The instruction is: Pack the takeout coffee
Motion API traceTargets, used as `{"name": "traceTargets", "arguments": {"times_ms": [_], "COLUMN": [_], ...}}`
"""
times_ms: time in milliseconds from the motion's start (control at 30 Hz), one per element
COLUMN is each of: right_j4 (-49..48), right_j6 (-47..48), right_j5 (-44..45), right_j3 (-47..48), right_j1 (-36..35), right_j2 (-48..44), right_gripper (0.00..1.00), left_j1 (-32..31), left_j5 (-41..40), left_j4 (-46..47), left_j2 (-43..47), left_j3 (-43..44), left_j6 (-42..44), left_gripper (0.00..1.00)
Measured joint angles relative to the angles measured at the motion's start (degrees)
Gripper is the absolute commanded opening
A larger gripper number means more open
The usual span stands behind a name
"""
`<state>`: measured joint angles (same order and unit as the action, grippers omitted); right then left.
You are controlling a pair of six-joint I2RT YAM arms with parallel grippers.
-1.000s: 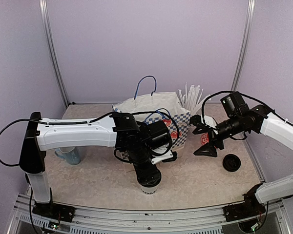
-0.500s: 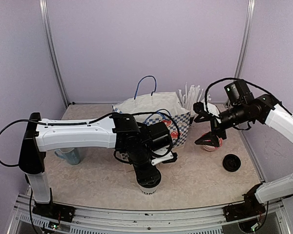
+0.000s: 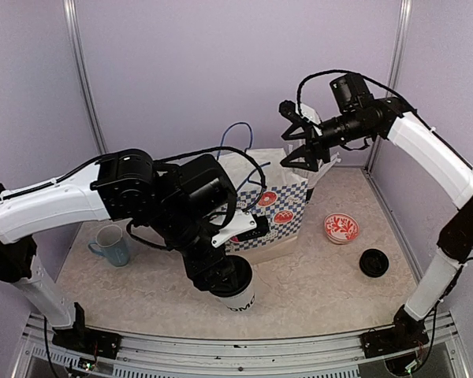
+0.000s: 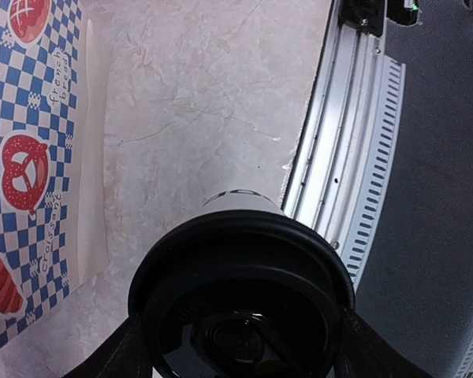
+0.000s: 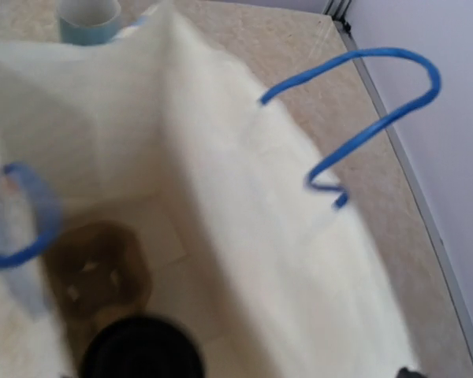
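Near front edge of surface (image 3: 323, 287), L end effector (image 3: 227, 281) is gripping the takeout coffee cup (image 3: 241, 300), a white paper cup w/ black lettering by its base. Its fingers (image 4: 126, 350) are pressing on opposite sides of the cup's black lid (image 4: 221, 244). Cup is leaning a bit in top view; can't tell if its base is touching the surface. It's held just in front of the blue-checked paper bag (image 3: 280, 224), outside it. Bag is standing upright mid-surface w/ mouth open. R end effector (image 3: 303, 146) is hovering over the bag's far right corner, jaws spread, holding nothing. R wrist cam is looking down into the bag: blue cord handle (image 5: 363, 102) is arching over the rim, and a brownish cardboard insert (image 5: 94, 272) is lying on the bottom w/ a second black lid (image 5: 142, 354) beside it. Light-blue mug (image 3: 110, 244) is sitting left of the bag. Red-patterned disc (image 3: 341, 228) and loose black lid (image 3: 374, 262) are lying to its right.
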<state>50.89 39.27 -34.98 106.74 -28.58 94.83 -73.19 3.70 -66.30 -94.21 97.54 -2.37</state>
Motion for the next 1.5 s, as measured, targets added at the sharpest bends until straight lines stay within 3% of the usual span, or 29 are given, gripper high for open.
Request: {"name": "traceTargets", "arguments": {"times_ms": [167,500,633,833,867,1133,1333,1500], "right_j4": [1.27,1.51,0.66,-0.15,-0.2,-0.81,-0.98,-1.73], "right_j6": [-0.22,-1.84,-2.03,-1.9,-1.97,-1.9,-4.37,-7.34], "right_j5": [-1.27,-1.4,-1.44,-1.7,-1.75,-1.84,-0.55,0.76], "right_j3": [10.34,23.12,24.24,25.0,25.0,21.79,16.48,10.67], "right_j1": [-0.87,-4.87,-5.16,-5.16,-5.16,-6.1,-9.14,-10.93], "right_j2": [11.91,24.63,25.86,27.23,27.23,24.57,19.43,14.38], "right_gripper": [0.86,0.71,0.53,0.06,0.02,0.0,0.0,0.0], "left_j1": [-1.11,-2.23,-2.23,-2.23,-2.21,2.91,8.44,9.46], "left_j5": [2.19,0.52,-3.21,-13.68,-15.67,-23.26,-23.02,-20.41], "left_j4": [-0.17,-1.25,-2.58,-3.96,-3.91,0.94,6.8,10.03], "left_j2": [6.67,17.44,19.19,19.87,19.89,19.67,18.51,16.9], "left_j3": [-1.22,-0.37,2.51,9.57,10.88,12.52,9.42,6.84], "left_j6": [-3.17,-8.81,-9.42,-9.09,-8.83,-4.57,-2.16,-0.66], "left_gripper": [0.58,0.57,0.57,0.6,0.6,0.6,0.6,0.59]}}
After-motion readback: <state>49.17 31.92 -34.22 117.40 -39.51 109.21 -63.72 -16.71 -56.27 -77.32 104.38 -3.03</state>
